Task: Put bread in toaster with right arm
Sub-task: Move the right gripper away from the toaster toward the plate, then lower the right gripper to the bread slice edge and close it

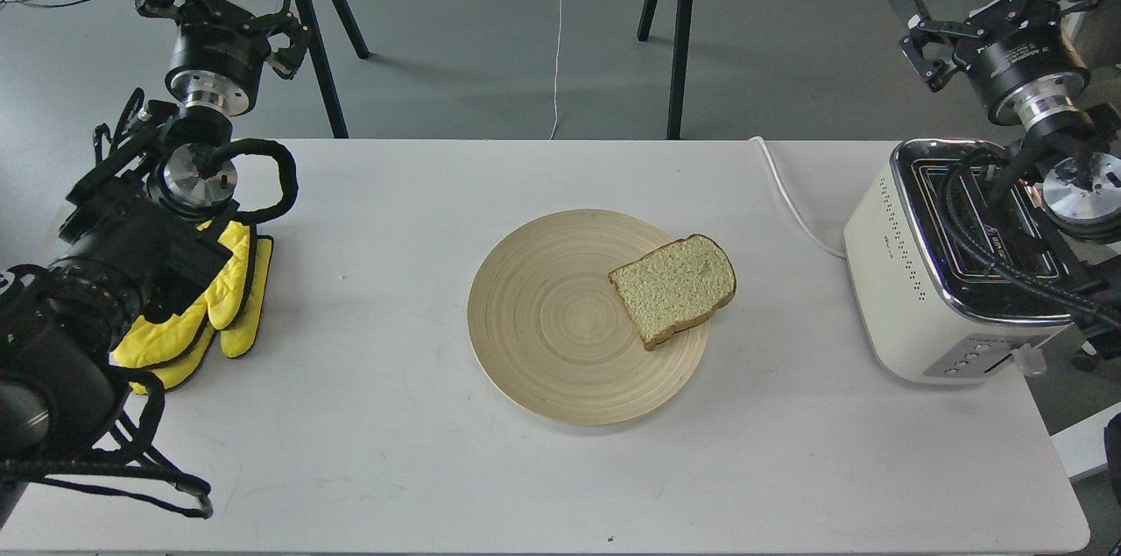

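Note:
A slice of tan bread (674, 286) lies flat on the right side of a round pale wooden plate (543, 320), its crust reaching over the plate's rim. The cream-white toaster (902, 293) stands at the table's right edge, slots facing up. My right arm rises behind and over the toaster, and its cables cross the chrome top. The right gripper (921, 48) hangs high at the far right, well away from the bread, fingers apart and empty. At the far left, above the table's back edge, my left gripper (293, 48) is also open and empty.
Yellow oven mitts (229, 302) lie on the table's left side, under my left arm. The toaster's white cord (788, 193) runs from the toaster to the back edge. Behind the white table (394, 451) stands another table on black legs (674, 39).

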Available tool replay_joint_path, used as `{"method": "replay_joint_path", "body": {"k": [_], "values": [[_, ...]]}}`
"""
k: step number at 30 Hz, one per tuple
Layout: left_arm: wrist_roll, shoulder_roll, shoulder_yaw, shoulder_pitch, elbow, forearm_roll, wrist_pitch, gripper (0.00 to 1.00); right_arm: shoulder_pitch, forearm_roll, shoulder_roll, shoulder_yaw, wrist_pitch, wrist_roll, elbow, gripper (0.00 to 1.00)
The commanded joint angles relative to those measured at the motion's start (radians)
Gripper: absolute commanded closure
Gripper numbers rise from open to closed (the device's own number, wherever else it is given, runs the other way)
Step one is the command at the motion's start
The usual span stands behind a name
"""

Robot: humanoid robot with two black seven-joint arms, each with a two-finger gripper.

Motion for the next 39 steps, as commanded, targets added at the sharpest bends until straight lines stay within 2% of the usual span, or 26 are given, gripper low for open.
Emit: {"method": "replay_joint_path", "body": {"k": [1, 8, 12, 17, 21, 29, 34, 39], "values": [[0.0, 0.0, 0.002, -0.001, 0.0, 0.002, 0.0, 0.0, -0.015, 0.0, 0.002, -0.004, 0.0, 0.0, 0.003, 0.01], [-0.002, 0.002, -0.009, 0.001, 0.0, -0.005, 0.0, 0.0, -0.002, -0.024, -0.015, -0.027, -0.006, 0.001, 0.02, 0.01], [-0.002, 0.0, -0.012, 0.001, 0.0, -0.005, 0.0, 0.0, -0.007, -0.151, -0.059, -0.051, -0.017, 0.009, 0.113, 0.01], [-0.002, -0.002, -0.012, 0.001, 0.0, -0.005, 0.0, 0.0, -0.022, -0.45, -0.087, -0.12, -0.17, 0.012, 0.265, 0.02], [-0.002, -0.003, -0.01, 0.002, 0.0, -0.005, 0.0, 0.0, -0.027, -0.674, -0.089, -0.232, -0.3, 0.012, 0.316, 0.02], [-0.002, -0.005, -0.009, 0.001, 0.0, -0.003, 0.0, 0.0, -0.028, -0.897, -0.098, -0.542, -0.477, 0.012, 0.391, 0.02], [-0.002, -0.006, -0.007, 0.001, 0.0, -0.003, 0.0, 0.0, -0.028, -0.928, -0.081, -0.669, -0.511, 0.012, 0.394, 0.03], [-0.002, -0.006, -0.007, 0.001, 0.0, -0.003, 0.0, 0.0, -0.03, -0.932, -0.067, -0.797, -0.546, 0.009, 0.385, 0.11]]}}
